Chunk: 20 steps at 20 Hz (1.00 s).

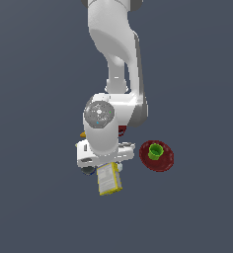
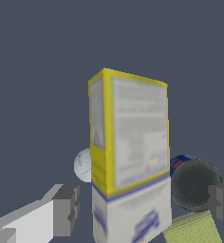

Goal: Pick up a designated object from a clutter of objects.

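Observation:
The designated object, a yellow carton [image 1: 109, 179] with a white printed front, shows just below the robot's hand in the exterior view. In the wrist view the carton [image 2: 130, 142] fills the middle, with a blue mark at its near end. My gripper [image 2: 142, 209] is open and straddles the carton. One grey finger [image 2: 64, 211] is on one side and the other finger [image 2: 223, 206] is on the other. Both stand apart from the carton's sides. In the exterior view the hand hides the fingers.
A white ball [image 2: 83, 166], a dark round disc [image 2: 195, 185] and a pale green square [image 2: 192, 230] lie close around the carton. A red plate [image 1: 169, 159] holding a green cup [image 1: 155, 151] lies toward the exterior view's right. A dark red mug [image 1: 122, 130] and a banana tip [image 1: 82, 134] peek from behind the arm.

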Each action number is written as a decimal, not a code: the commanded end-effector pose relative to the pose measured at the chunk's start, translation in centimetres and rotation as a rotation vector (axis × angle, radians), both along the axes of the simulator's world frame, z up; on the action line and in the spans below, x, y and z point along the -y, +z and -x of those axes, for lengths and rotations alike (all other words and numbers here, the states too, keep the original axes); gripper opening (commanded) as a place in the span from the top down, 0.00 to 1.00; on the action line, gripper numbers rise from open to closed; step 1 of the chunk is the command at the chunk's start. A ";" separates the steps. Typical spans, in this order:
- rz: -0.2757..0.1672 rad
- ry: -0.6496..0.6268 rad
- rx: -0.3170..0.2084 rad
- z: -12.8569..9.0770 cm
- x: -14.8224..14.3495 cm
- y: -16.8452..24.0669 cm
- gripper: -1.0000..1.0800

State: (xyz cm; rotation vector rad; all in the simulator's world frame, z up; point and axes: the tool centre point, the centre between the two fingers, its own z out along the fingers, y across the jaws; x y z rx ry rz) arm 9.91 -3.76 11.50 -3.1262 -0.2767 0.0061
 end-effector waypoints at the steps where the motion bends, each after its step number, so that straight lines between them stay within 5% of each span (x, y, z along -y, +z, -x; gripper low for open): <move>1: 0.001 0.014 0.003 -0.3 0.1 -1.2 0.04; 20: 0.003 0.029 0.004 -0.5 0.2 -6.6 0.04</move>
